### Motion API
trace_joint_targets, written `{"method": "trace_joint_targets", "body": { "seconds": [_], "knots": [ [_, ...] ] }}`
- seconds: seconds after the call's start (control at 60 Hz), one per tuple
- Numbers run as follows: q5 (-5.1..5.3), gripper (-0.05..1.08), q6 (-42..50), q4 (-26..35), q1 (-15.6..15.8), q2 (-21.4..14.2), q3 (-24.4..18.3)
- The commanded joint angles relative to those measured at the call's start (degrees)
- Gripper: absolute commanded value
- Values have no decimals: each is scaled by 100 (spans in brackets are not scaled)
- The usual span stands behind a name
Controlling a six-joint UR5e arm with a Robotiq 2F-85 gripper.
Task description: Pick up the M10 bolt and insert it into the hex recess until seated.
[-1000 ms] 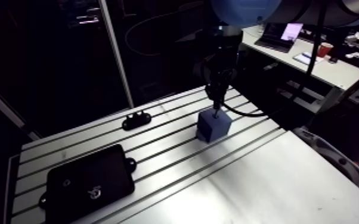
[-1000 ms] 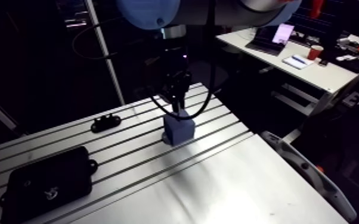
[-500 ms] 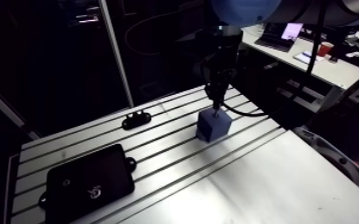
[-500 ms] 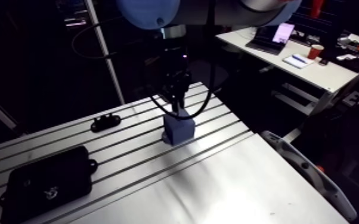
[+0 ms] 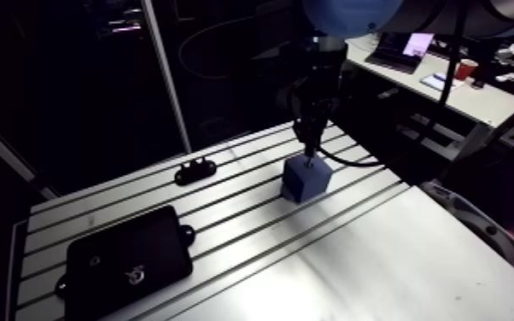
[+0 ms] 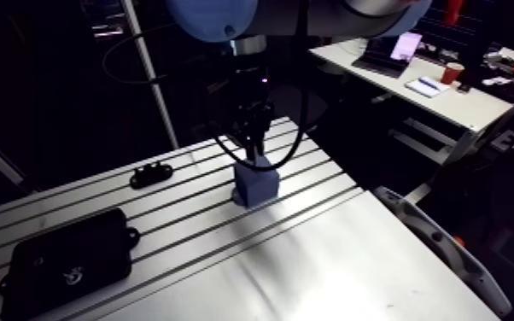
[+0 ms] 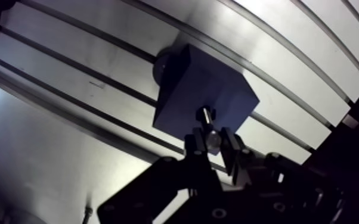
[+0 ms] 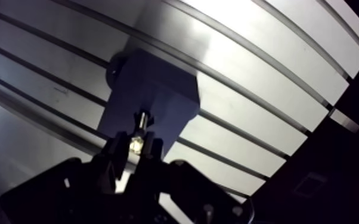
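Bolt [image 7: 206, 118] is pinched tight in my claw [image 7: 213, 142], tip down at the top of the block [image 7: 188, 80]. I think I'm putting it in now. Next I must push straight down, slowly, till it stops.

The table [image 5: 380, 256] is slotted aluminium, its grooves running in parallel along its length. Light falls brightly on its smooth near part, leaving a white glare there, while the space beyond the table's far edge lies mostly dark.

Arm [image 5: 346, 10] reaching down from above, wrist [image 5: 316, 81] vertical, gripper [image 7: 213, 142] pointing straight down, two fingers [image 7: 195, 148] close together, clamped on the M10 bolt [image 7: 206, 115] head
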Motion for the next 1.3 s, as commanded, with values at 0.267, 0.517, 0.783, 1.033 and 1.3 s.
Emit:
{"method": "trace_joint_targets", "body": {
  "seconds": [0.267,0.517,0.783,1.033,1.3],
  "knots": [
    [0,104,-10,-3,-9,17,-8],
    [0,104,-10,-3,-9,17,-9],
    [0,104,-10,-3,-9,25,0],
    [0,104,-19,-3,-9,44,0],
    [0,104,-11,-12,-9,52,0]
  ]
}}
